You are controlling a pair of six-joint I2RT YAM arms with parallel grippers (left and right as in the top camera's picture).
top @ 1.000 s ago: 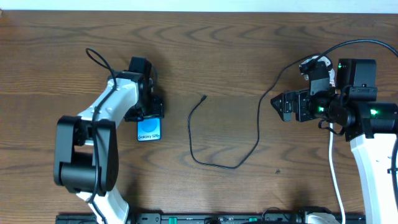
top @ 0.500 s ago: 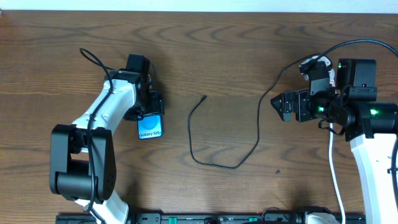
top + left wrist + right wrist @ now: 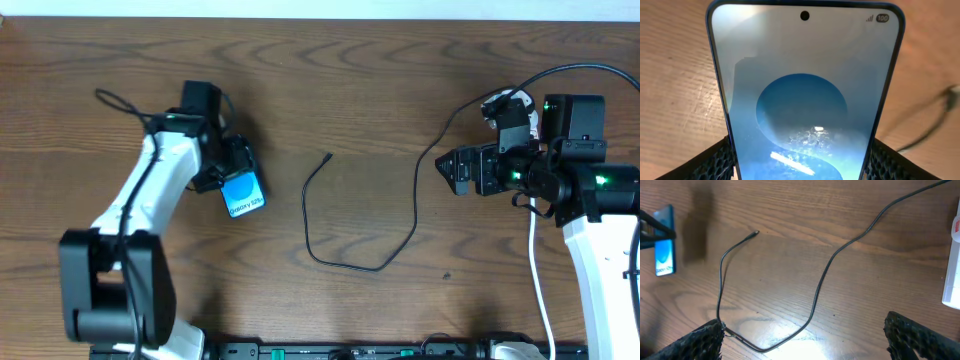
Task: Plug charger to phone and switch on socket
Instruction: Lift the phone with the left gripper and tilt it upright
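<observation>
My left gripper is shut on the phone, its fingers pressing the two long edges. The phone's light blue screen fills the left wrist view between the black fingers. In the overhead view it sits tilted. The charger, a thin black cable, lies looped on the table's middle, its connector tip free to the phone's right. My right gripper hangs open over the cable, holding nothing. The white socket shows only at the right wrist view's right edge.
A thicker white cord runs down the table beside the right arm. The brown wooden table stretches between the two arms. A dark rail lines the front edge.
The left arm has lifted and carried the phone with it, turning it from straight to tilted. The right arm and the cable have not moved.
</observation>
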